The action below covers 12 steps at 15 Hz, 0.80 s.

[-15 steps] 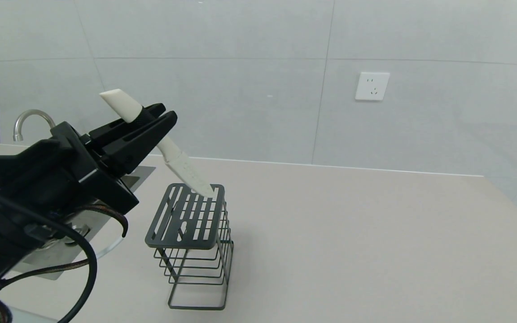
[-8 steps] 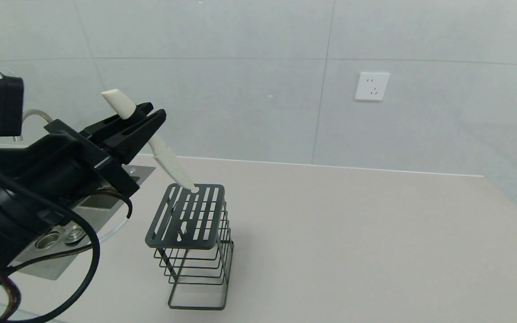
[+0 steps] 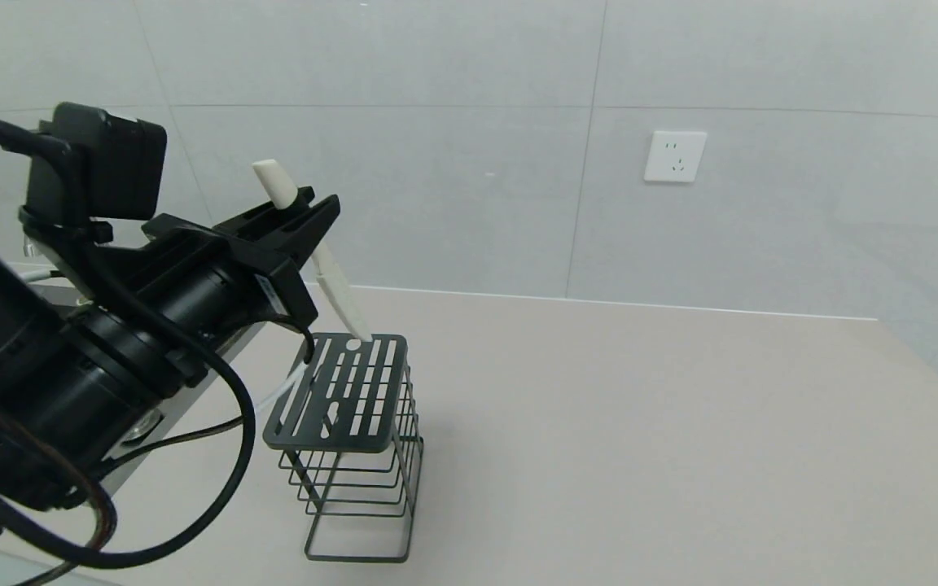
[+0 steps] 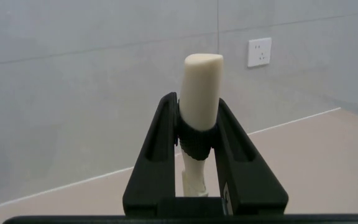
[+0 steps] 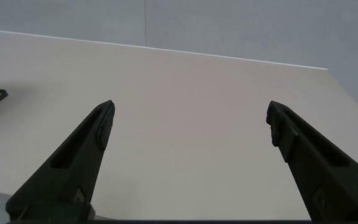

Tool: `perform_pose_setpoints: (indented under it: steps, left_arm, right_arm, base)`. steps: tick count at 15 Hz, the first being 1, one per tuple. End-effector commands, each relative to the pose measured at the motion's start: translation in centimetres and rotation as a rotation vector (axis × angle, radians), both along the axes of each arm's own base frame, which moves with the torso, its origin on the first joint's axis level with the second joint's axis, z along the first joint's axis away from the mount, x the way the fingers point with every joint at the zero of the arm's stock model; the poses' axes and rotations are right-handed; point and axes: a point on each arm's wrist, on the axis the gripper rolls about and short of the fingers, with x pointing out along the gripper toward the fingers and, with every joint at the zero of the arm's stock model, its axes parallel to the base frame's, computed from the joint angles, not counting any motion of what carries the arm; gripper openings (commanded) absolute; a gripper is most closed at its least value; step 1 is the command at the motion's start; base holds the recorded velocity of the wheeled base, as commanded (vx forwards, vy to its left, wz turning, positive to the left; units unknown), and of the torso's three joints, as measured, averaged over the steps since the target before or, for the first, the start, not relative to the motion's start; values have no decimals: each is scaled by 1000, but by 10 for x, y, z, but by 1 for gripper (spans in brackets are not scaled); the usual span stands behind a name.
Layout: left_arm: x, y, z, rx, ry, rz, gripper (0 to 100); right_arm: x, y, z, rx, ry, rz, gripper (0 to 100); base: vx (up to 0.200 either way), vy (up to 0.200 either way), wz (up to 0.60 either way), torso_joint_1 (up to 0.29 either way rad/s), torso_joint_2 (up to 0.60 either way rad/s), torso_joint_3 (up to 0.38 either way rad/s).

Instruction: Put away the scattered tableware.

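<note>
One white knife (image 3: 340,299) is clamped by its handle in the left hand (image 3: 300,213), blade tip at the slotted top of the wire rack (image 3: 343,395) on the worktop (image 3: 640,423); the right hand (image 5: 188,121) gapes wide

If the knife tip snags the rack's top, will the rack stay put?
Probably not firmly: the rack is thin open wire, likely light, tall on a narrow base, so it may slide or tip. The knife looks stiff.
</note>
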Motion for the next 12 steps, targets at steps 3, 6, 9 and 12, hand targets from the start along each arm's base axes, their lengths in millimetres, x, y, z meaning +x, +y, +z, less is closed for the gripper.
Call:
perform_pose_setpoints:
  steps: [3, 6, 9, 12]
  left_arm:
    - [-6, -9, -12, 29, 33, -47, 0]
    - [-12, -7, -24, 58, 64, -54, 0]
    - [-12, -5, -21, 48, 50, -46, 0]
    - [-9, -8, -16, 39, 36, -49, 0]
  right_arm:
    - [0, 0, 0, 1, 2, -1, 100]
    - [0, 0, 0, 1, 2, -1, 100]
    - [0, 0, 0, 1, 2, -1, 100]
    - [0, 0, 0, 1, 2, -1, 100]
  base:
    - [0, 0, 0, 0, 0, 0]
    - [0, 0, 0, 0, 0, 0]
    - [0, 0, 0, 0, 0, 0]
    - [0, 0, 0, 0, 0, 0]
